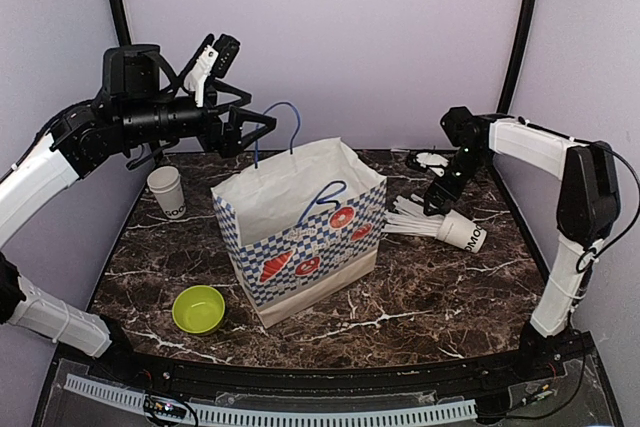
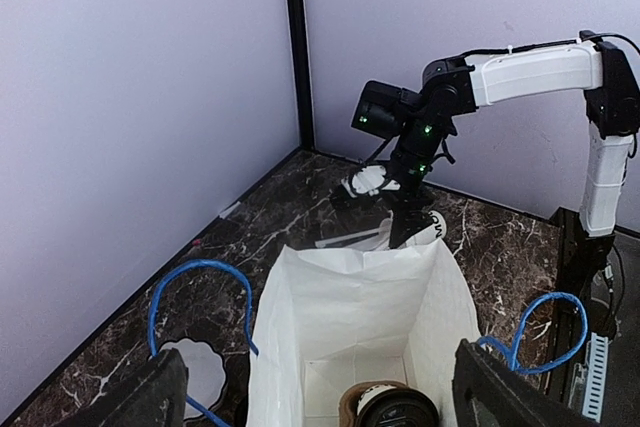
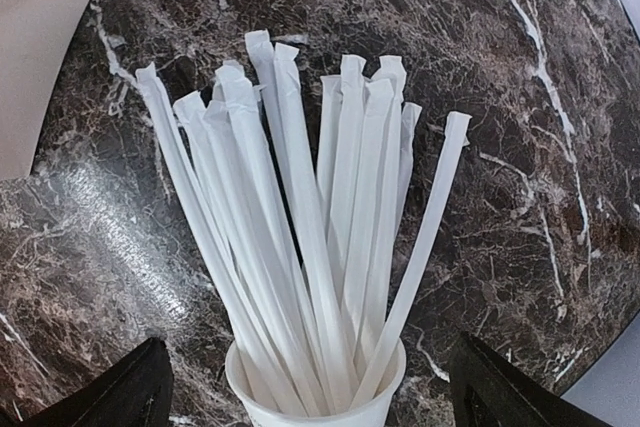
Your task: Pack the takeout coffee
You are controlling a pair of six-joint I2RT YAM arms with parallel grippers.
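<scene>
Top external view: green bowl (image 1: 198, 308) sits to the left of the paper bag (image 1: 300, 232). Left gripper (image 1: 255, 137) hangs above the bag mouth, jaws spread wide and holding nothing; takeout coffee (image 2: 395, 409), black lid up, stands inside on the bag floor. Right of the bag, right gripper (image 1: 437, 202) has its jaws apart on either side of the straw cup (image 1: 462, 231), fingers (image 3: 120, 397) clear of it.

Your left arm (image 1: 40, 179) and right arm (image 1: 530, 145) had white shells and black joints; green lights (image 2: 424, 131) dotted the right wrist.
</scene>
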